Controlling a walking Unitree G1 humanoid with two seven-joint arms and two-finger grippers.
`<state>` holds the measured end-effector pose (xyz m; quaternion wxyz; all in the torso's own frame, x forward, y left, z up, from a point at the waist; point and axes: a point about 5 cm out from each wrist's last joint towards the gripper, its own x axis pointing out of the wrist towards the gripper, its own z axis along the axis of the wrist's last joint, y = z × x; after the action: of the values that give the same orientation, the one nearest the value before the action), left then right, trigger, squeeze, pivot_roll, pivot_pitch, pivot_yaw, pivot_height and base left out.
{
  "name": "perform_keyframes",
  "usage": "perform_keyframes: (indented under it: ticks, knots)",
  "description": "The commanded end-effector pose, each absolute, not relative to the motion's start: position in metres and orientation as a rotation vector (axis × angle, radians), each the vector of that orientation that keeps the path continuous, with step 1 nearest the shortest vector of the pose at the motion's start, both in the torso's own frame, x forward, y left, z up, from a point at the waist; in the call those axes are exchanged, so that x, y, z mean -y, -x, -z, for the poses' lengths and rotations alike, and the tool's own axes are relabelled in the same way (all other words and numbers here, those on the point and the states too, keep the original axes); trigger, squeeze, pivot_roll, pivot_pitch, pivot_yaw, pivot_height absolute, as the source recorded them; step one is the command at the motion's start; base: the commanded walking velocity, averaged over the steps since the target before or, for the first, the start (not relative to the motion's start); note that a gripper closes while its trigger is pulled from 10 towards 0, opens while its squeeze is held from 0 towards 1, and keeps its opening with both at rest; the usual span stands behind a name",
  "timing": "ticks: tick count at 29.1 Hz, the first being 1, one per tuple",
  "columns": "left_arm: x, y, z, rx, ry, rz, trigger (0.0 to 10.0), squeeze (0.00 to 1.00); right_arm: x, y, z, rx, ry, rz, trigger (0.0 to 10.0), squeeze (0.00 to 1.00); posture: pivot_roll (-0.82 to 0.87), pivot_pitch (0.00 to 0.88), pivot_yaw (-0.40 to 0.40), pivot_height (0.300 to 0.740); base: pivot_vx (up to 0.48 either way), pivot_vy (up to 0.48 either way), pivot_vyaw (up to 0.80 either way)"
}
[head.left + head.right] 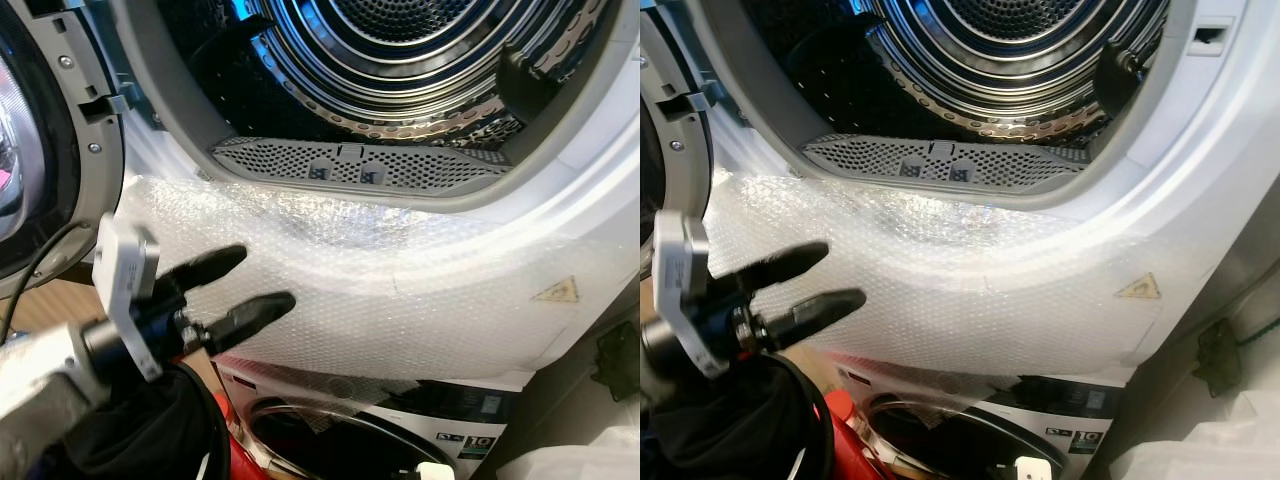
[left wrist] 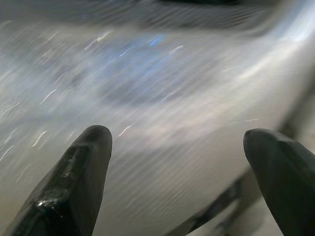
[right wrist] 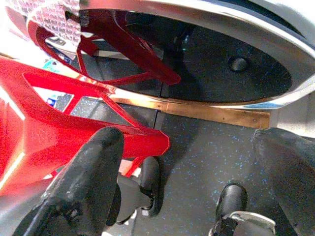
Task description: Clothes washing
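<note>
We see the drum [image 1: 400, 60] of the upper machine open and, as far as the visible part goes, holding no laundry, so loading looks barely started or not started at all. The door [image 1: 40, 150] is swung open just beside our left gripper [image 1: 255, 285]. No loose garment can be clearly picked out; a dark bulk [image 1: 130, 430] under the left arm may be cloth, but the view is too cramped to tell. Everything is left: fetch the clothes, load, shut the door, start.

The left gripper is raised below the drum opening, its two black fingers spread apart and holding nothing, tips just short of or brushing the bubble wrap [image 1: 970, 290]. The left wrist view is motion-blurred, so contact is unclear. The right gripper [image 3: 187, 162] hangs low over the floor [image 3: 206, 142], fingers wide apart and empty, with a red basket [image 3: 59, 123] just beside one finger.

Materials:
- Drum is polished, ribbed, perforated steel, with a grey mesh filter strip [image 1: 360, 165] at its lip.
- Front panel is smooth white, draped in dimpled clear bubble wrap, with a yellow warning triangle [image 1: 556, 291] beyond the fingertips.
- A second machine [image 1: 1020, 430] sits below the gripper, dark round glass door.
- Basket is hard glossy red plastic with open struts.
- Floor is dark and speckled.
</note>
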<state>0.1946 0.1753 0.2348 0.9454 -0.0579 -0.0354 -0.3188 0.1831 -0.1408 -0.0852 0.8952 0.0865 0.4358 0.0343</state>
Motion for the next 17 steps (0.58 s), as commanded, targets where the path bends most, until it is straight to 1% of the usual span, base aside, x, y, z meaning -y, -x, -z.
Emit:
perform_keyframes:
  ticks: [1,3,5,7,8,10,11,13,14,15,17]
  knots:
    - [-0.189,-0.194,-0.234,0.103,0.087,0.473,10.0,0.00,0.139,-0.183,0.086,-0.920,-0.166,-0.083,10.0,0.00,0.35,0.000,0.058,0.740,0.000,0.000,0.00]
    - [-0.194,-0.186,-0.215,0.064,0.131,0.351,10.0,0.00,0.141,-0.182,0.086,-0.928,-0.151,-0.091,10.0,0.00,0.36,0.000,0.049,0.740,0.000,0.000,0.00]
    - [-0.193,-0.178,-0.196,-0.010,0.105,0.278,10.0,0.00,0.142,-0.183,0.086,-0.929,-0.147,-0.091,10.0,0.00,0.36,0.000,0.046,0.740,0.000,0.000,0.00]
    - [-0.196,-0.173,-0.185,-0.025,0.138,0.172,10.0,0.00,0.143,-0.184,0.085,-0.927,-0.145,-0.090,10.0,0.00,0.36,0.000,0.044,0.740,0.000,0.000,0.00]
    - [-0.205,-0.168,-0.174,-0.050,0.122,0.025,10.0,0.00,0.144,-0.185,0.085,-0.925,-0.142,-0.091,10.0,0.00,0.37,0.000,0.043,0.740,0.000,0.000,0.00]
    - [-0.216,-0.162,-0.165,-0.073,0.113,-0.124,10.0,0.00,0.145,-0.186,0.084,-0.924,-0.138,-0.091,10.0,0.00,0.37,0.000,0.043,0.740,0.000,0.000,0.00]
    - [-0.225,-0.154,-0.160,-0.072,0.108,-0.244,10.0,0.00,0.146,-0.187,0.084,-0.925,-0.135,-0.090,10.0,0.00,0.37,0.000,0.043,0.740,0.000,0.000,0.00]
    - [-0.233,-0.147,-0.156,-0.085,0.088,-0.350,10.0,0.00,0.147,-0.187,0.084,-0.925,-0.134,-0.088,10.0,0.00,0.37,0.000,0.042,0.740,0.000,0.000,0.00]
    - [-0.233,-0.147,-0.156,-0.085,0.088,-0.350,10.0,0.00,0.147,-0.187,0.084,-0.925,-0.134,-0.088,10.0,0.00,0.37,0.000,0.042,0.740,0.000,0.000,0.00]
    - [-0.242,-0.142,-0.155,-0.068,0.097,-0.457,10.0,1.00,0.148,-0.186,0.085,-0.926,-0.133,-0.088,10.0,0.00,0.37,0.000,0.038,0.740,0.000,0.000,0.00]
    - [-0.252,-0.137,-0.153,-0.059,0.106,-0.564,10.0,1.00,0.148,-0.184,0.085,-0.931,-0.130,-0.089,10.0,0.00,0.37,0.000,0.036,0.740,0.000,0.000,0.00]
